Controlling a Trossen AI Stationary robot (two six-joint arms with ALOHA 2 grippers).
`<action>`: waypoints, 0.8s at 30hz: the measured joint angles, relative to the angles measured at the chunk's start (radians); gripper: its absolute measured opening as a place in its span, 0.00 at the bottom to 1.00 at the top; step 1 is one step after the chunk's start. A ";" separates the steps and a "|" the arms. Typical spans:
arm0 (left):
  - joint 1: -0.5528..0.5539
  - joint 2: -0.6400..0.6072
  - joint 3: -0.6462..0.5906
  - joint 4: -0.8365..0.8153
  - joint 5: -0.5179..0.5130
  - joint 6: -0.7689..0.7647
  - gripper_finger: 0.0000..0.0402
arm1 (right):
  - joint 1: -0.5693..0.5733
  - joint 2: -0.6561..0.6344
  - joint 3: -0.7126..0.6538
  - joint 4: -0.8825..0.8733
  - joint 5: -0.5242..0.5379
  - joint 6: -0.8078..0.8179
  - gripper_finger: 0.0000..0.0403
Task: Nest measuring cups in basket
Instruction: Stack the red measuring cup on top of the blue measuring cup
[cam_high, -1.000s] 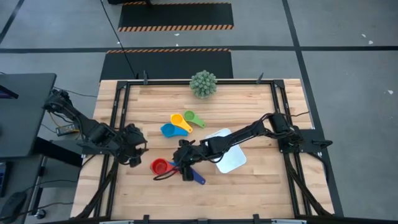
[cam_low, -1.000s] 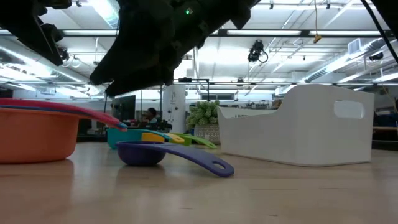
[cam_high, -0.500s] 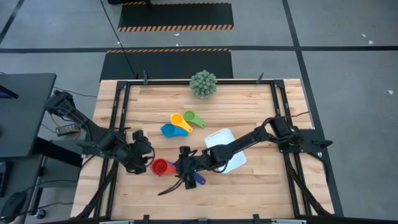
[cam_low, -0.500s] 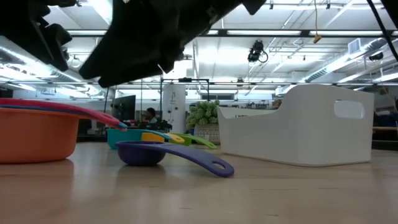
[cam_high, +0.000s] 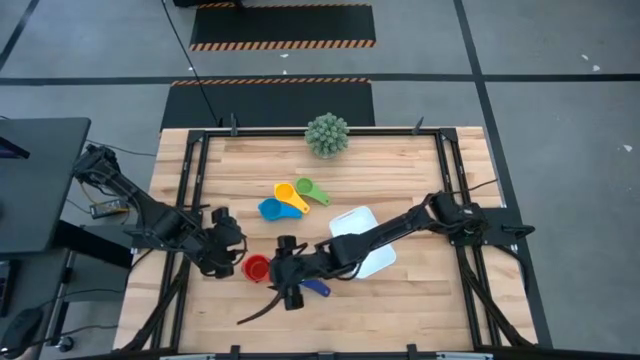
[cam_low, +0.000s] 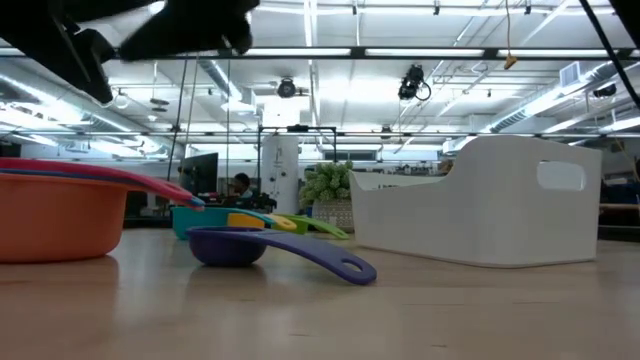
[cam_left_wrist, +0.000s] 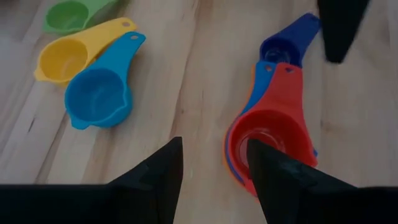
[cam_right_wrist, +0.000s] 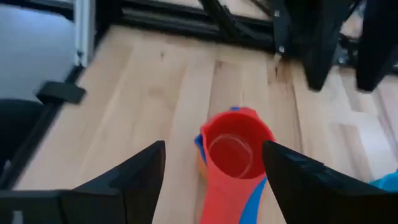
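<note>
A red measuring cup (cam_high: 257, 268) sits nested on orange and blue ones (cam_left_wrist: 273, 134) near the table's front middle. A dark blue cup (cam_high: 316, 287) lies just to its right. Light blue (cam_high: 270, 208), yellow (cam_high: 287, 193) and green (cam_high: 307, 187) cups lie side by side farther back. The white basket (cam_high: 362, 240) stands on the table to the right. My left gripper (cam_left_wrist: 211, 180) hovers open just left of the red stack. My right gripper (cam_right_wrist: 211, 180) hovers open above and to the right of it, with the red cup (cam_right_wrist: 235, 152) showing between its fingers.
A green spiky ball plant (cam_high: 327, 133) stands at the far edge. A black frame rail (cam_high: 190, 200) runs along the table's left side. Bare wood lies along the front of the table (cam_high: 400, 310).
My right gripper has risen and moved toward the table's near left, over the dark blue cup toward the red stack. It has left the low view's middle for its top. My left gripper has edged right, closer to the stack. The cups have stayed in place.
</note>
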 joint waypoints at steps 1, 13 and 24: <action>-0.002 -0.003 0.000 -0.015 0.000 -0.006 0.45 | -0.001 0.020 0.021 -0.026 -0.003 0.003 0.68; -0.003 -0.003 0.000 -0.063 0.000 -0.049 0.45 | -0.035 0.122 0.099 -0.179 0.020 0.085 0.77; -0.003 -0.003 0.000 -0.068 0.001 -0.048 0.45 | -0.058 0.124 0.081 -0.131 -0.109 0.106 0.87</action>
